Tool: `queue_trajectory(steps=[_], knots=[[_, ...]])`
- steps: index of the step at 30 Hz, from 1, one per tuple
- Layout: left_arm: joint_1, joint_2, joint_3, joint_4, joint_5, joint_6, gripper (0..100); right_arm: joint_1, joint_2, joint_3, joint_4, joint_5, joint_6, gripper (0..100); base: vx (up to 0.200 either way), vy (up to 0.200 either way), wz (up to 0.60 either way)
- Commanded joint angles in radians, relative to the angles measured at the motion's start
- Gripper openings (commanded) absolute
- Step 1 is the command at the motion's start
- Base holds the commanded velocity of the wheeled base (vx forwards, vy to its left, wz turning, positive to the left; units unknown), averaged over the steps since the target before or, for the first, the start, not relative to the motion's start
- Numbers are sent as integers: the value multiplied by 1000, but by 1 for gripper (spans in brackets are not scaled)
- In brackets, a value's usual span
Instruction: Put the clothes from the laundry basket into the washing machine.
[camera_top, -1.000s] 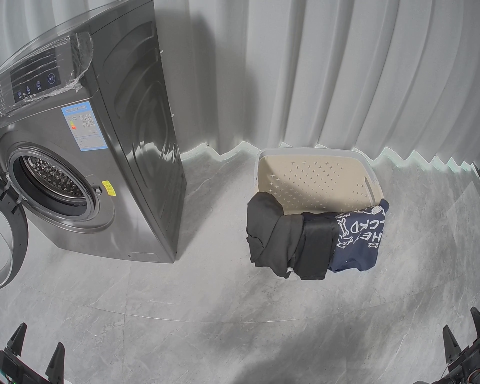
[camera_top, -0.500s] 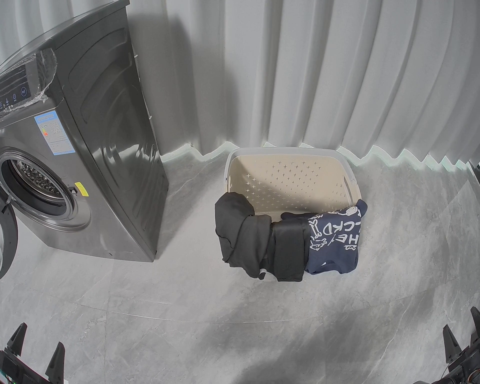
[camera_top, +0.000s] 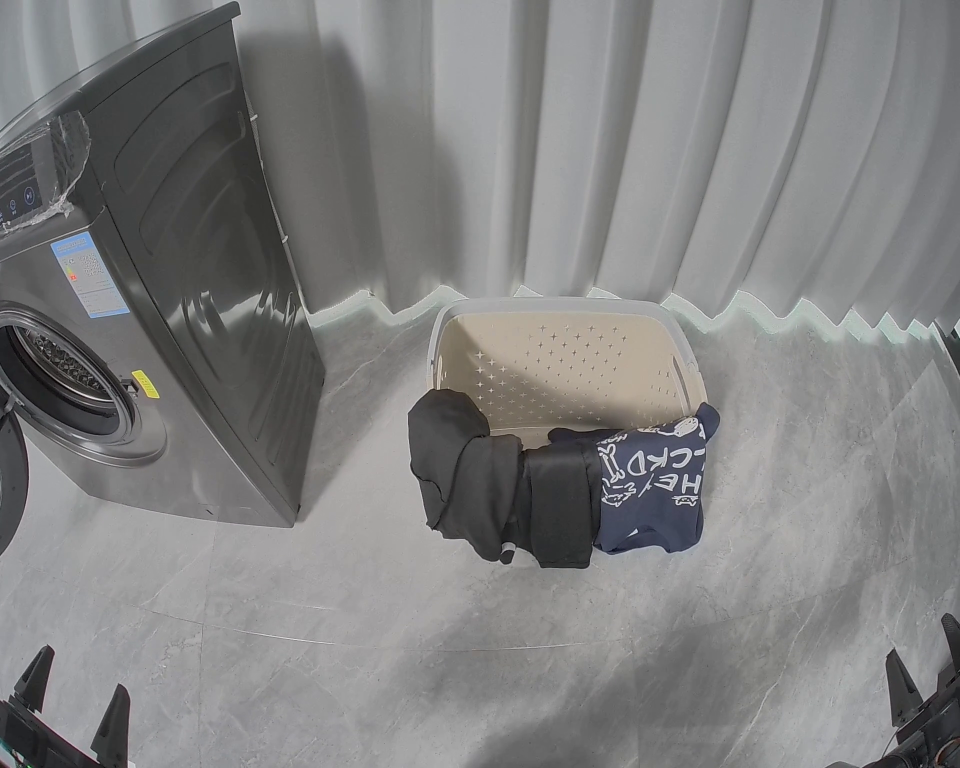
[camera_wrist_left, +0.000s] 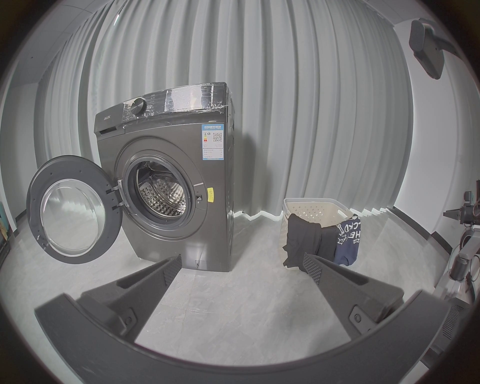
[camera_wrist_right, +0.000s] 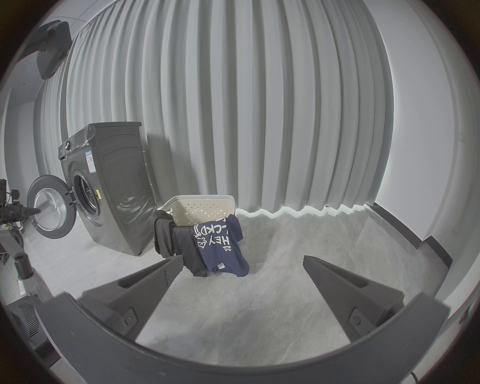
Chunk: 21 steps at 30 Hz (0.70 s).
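A cream laundry basket (camera_top: 560, 340) (camera_wrist_left: 312, 207) (camera_wrist_right: 202, 205) stands on the floor before the curtain. Over its near rim hang a black garment (camera_top: 470, 480) (camera_wrist_left: 302, 240) (camera_wrist_right: 167, 237) and a navy printed shirt (camera_top: 650, 490) (camera_wrist_left: 350, 240) (camera_wrist_right: 220, 245). The grey washing machine (camera_top: 180, 300) (camera_wrist_left: 170, 170) (camera_wrist_right: 112, 180) stands to the left with its round door (camera_wrist_left: 72, 210) (camera_wrist_right: 50, 212) swung open and its drum (camera_wrist_left: 162, 190) bare. My left gripper (camera_top: 72, 700) (camera_wrist_left: 240, 270) hovers low at the near left, open and holding nothing. My right gripper (camera_top: 925, 665) (camera_wrist_right: 240, 270) hovers at the near right, open too.
A pleated white curtain (camera_top: 620, 140) runs along the back wall. Grey marble floor (camera_top: 450, 640) stretches between me, the machine and the basket. A dark skirting (camera_wrist_right: 410, 235) edges the wall on the right.
The whole head view has shifted: machine and basket sit further left in the picture, so the camera has turned right. Both grippers hold the same spots at the bottom corners.
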Motion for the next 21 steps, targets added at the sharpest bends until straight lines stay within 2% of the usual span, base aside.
queue_trajectory(steps=[1, 13, 21], knots=[[1, -18, 16, 0, 0, -1, 100, 1, -16, 16, 1, 0, 0, 100, 200, 0, 0], [1, -18, 16, 0, 0, -1, 100, 1, -16, 16, 0, 0, 0, 100, 0, 0, 0], [1, -18, 16, 0, 0, -1, 100, 1, -16, 16, 1, 0, 0, 100, 0, -200, 0]])
